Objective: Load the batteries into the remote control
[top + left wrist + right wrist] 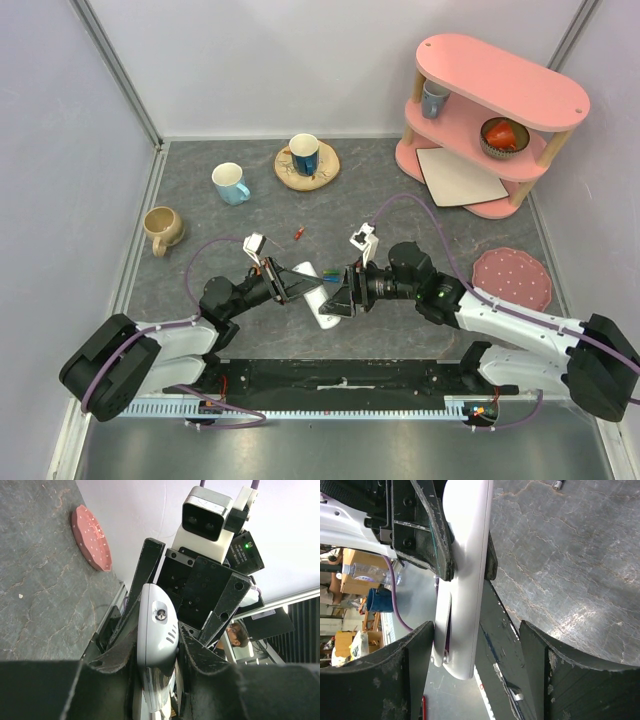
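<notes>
The white remote control (323, 303) is held off the table between the two arms. My left gripper (296, 284) is shut on it; in the left wrist view the remote (156, 630) is clamped edge-on between my fingers (107, 662). My right gripper (340, 295) is open around the remote's other end (465, 605). Its left finger (415, 655) touches the remote's back cover, and its right finger stands apart. A red battery (298, 233) lies on the table behind the grippers. A small battery (558, 484) shows at the top of the right wrist view. A green and a blue battery are visible between the grippers.
A blue mug (230, 183), a dark blue cup on a wooden plate (305, 155) and a tan mug (162, 228) stand at the back left. A pink two-tier shelf (495, 120) is at the back right. A pink dotted plate (512, 278) lies beside the right arm.
</notes>
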### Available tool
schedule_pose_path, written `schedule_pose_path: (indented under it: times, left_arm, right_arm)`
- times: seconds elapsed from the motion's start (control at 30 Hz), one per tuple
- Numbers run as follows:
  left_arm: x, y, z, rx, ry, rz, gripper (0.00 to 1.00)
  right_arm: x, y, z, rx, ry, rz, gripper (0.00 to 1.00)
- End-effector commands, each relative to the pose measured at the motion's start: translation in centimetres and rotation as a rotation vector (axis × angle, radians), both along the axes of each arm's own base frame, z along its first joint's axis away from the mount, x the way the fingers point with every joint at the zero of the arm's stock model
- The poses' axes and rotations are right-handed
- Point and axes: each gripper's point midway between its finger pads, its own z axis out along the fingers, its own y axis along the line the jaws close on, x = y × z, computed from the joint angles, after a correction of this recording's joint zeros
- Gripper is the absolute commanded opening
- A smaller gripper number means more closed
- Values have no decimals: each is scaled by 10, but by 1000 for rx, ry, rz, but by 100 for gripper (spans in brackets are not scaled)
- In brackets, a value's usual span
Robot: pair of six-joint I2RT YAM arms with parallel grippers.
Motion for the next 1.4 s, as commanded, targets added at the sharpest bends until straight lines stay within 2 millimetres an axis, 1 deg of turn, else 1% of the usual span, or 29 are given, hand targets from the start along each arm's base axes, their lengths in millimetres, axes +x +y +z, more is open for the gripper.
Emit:
schedule_pose_path:
  times: [0.0,0.27,0.4,0.5,0.6,0.67,0.7,0.73,0.77,0.8,0.83,0.9,0.93,0.97,1.0,1.07,1.1,1.17,1.2,1.23,1.3,1.33,1.37]
  left_arm:
    - [-8,0,33,-79,-86,-33,2]
    - [-9,0,34,-82,-91,-36,2]
    - [-10,1,33,-83,-93,-37,2]
    - [-10,1,34,-83,-98,-35,2]
    - [-9,1,32,-76,-98,-28,2]
    - [-7,1,30,-68,-91,-23,2]
    - [-7,1,29,-64,-94,-22,2]
    - [-7,1,29,-61,-97,-19,2]
    - [-7,1,29,-59,-96,-19,2]
    - [-7,1,29,-56,-100,-17,2]
    - [-7,1,29,-54,-100,-17,2]
    - [-5,1,29,-49,-104,-11,2]
    - [-6,0,30,-48,-106,-12,2]
    - [-4,0,31,-49,-108,-8,2]
    - [-4,0,30,-45,-108,-9,2]
    - [-4,-1,31,-45,-110,-12,2]
    - [-3,-1,29,-37,-105,-8,2]
    - [-3,-2,28,-32,-103,-9,2]
    - [-2,-2,27,-26,-100,-9,2]
    - [-2,-2,26,-22,-96,-8,2]
    - [0,-3,25,-13,-90,-6,5]
    - [1,-3,25,-10,-90,-4,13]
    - [2,-4,26,-7,-94,0,19]
  right_arm:
    - [10,3,2,23,-8,-24,75]
    - [11,7,2,56,25,-26,71]
    - [10,10,3,80,38,-17,66]
    - [8,11,4,98,50,-12,60]
    - [4,13,4,117,70,11,46]
    - [2,14,6,137,74,26,43]
    - [0,15,6,144,80,35,43]
    - [-3,15,8,156,95,48,45]
    - [-4,16,9,171,93,55,48]
    - [-4,16,11,181,96,53,54]
    - [-5,17,11,187,105,55,56]
    - [-6,18,13,206,107,68,57]
    - [-7,18,14,215,111,70,55]
    - [-8,19,17,231,115,76,52]
    - [-7,19,17,235,115,77,45]
    - [-8,20,17,242,117,80,36]
    - [-9,20,19,247,115,85,27]
    - [-10,20,20,255,117,89,15]
    - [-10,19,20,253,118,94,2]
    - [-11,19,19,250,121,94,0]
    - [-13,19,20,246,115,104,0]
    - [-12,18,19,227,117,102,0]
    - [-14,17,23,225,102,106,0]
